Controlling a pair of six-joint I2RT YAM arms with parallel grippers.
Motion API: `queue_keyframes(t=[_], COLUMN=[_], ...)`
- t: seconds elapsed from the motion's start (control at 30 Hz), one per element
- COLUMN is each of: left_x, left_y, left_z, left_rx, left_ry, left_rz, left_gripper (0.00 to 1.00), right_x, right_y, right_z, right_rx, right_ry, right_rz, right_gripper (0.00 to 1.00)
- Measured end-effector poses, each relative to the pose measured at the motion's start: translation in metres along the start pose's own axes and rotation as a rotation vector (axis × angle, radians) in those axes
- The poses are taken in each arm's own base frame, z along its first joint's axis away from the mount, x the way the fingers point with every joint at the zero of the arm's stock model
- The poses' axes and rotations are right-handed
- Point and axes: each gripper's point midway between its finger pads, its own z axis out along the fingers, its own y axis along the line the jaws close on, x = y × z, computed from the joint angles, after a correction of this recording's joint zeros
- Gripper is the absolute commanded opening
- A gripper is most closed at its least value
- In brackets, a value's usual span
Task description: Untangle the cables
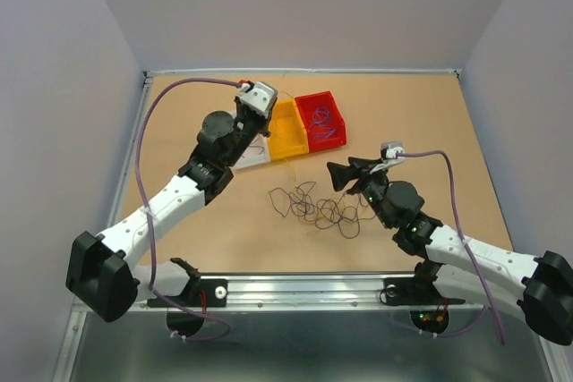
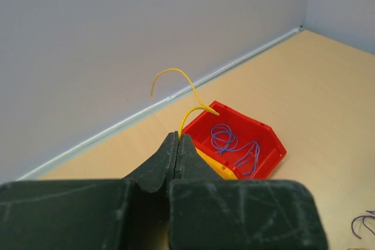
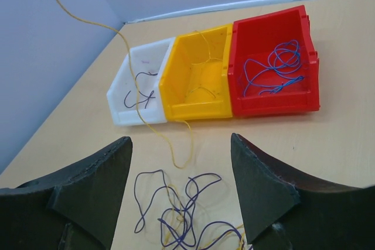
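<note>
1. The table (image 1: 179,239) lies under both claws.
2. My left arm (image 1: 170,199) reaches out to the bins. Its left claw (image 2: 177,139) is pressed closed on a yellow wire (image 2: 176,73) that curls up from the fingertips.
3. My right arm (image 1: 466,252) carries the right claw (image 3: 180,144), spread wide with nothing between its fingers.
4. Ahead of the right claw three bins touch in a row: white bin (image 3: 126,115) on the left, yellow bin (image 3: 193,109) in the middle and red bin (image 3: 275,100) on the right.
5. The cables (image 1: 322,207), a loose tangle of purple, yellow and dark loops, lie on the table just below the right claw, well apart from the left claw.
6. Purple wires (image 3: 275,68) lie in the red bin and a dark wire (image 3: 140,95) lies in the white bin.
7. The pinched yellow wire drops past the white bin to the table in front of the right claw; I cannot tell if it joins the tangle.
</note>
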Motion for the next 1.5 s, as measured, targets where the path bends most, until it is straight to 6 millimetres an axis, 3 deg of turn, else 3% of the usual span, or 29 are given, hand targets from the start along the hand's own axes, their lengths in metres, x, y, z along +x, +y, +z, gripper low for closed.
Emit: queue_keyframes(t=[0.1,0.23,0.4,0.5,0.63,0.8,0.9,1.03,1.17,1.3,1.4,1.5], left_x=[0.033,0.061,0.055,0.030,-0.040,-0.126,-0.157,-0.170,-0.150,-0.108,-0.055,0.016], left_y=[-0.004,0.001,0.018,0.019,0.014,0.024,0.031,0.039,0.041,0.047,0.054,0.056], left_z=[0.012,0.020,0.018,0.012,0.004,0.001,0.006,0.022,0.037,0.052,0.063,0.072], left_rx=[-0.004,-0.044,-0.078,-0.039,0.029,0.030,0.012,-0.015,-0.035,-0.061,-0.084,-0.089], left_ry=[0.069,0.137,0.125,0.084,-0.044,-0.195,-0.239,-0.245,-0.188,-0.115,-0.026,0.100], left_rz=[0.004,0.008,-0.014,-0.029,-0.054,-0.056,-0.054,-0.053,-0.043,-0.016,0.020,0.042], left_gripper=[0.00,0.00,0.00,0.00,0.00,0.00,0.00,0.00,0.00,0.00,0.00,0.00], right_x=[0.001,0.002,0.000,-0.006,-0.009,-0.009,-0.009,-0.011,-0.013,-0.015,-0.015,-0.013], right_y=[0.002,0.003,0.003,0.004,0.004,0.003,0.003,0.002,0.002,0.003,0.002,0.001], right_z=[0.000,0.000,-0.001,-0.002,-0.003,-0.002,-0.002,-0.003,-0.003,-0.004,-0.004,-0.005], right_rx=[-0.009,-0.015,-0.016,-0.020,-0.017,-0.014,-0.010,-0.007,-0.007,-0.009,-0.006,-0.005], right_ry=[0.005,0.008,0.002,-0.013,-0.023,-0.024,-0.026,-0.031,-0.038,-0.043,-0.043,-0.039], right_rz=[0.000,0.000,0.002,0.009,0.012,0.012,0.012,0.013,0.016,0.019,0.018,0.017], right_gripper=[0.73,0.73,0.73,0.73,0.73,0.73,0.73,0.73,0.73,0.73,0.73,0.73])
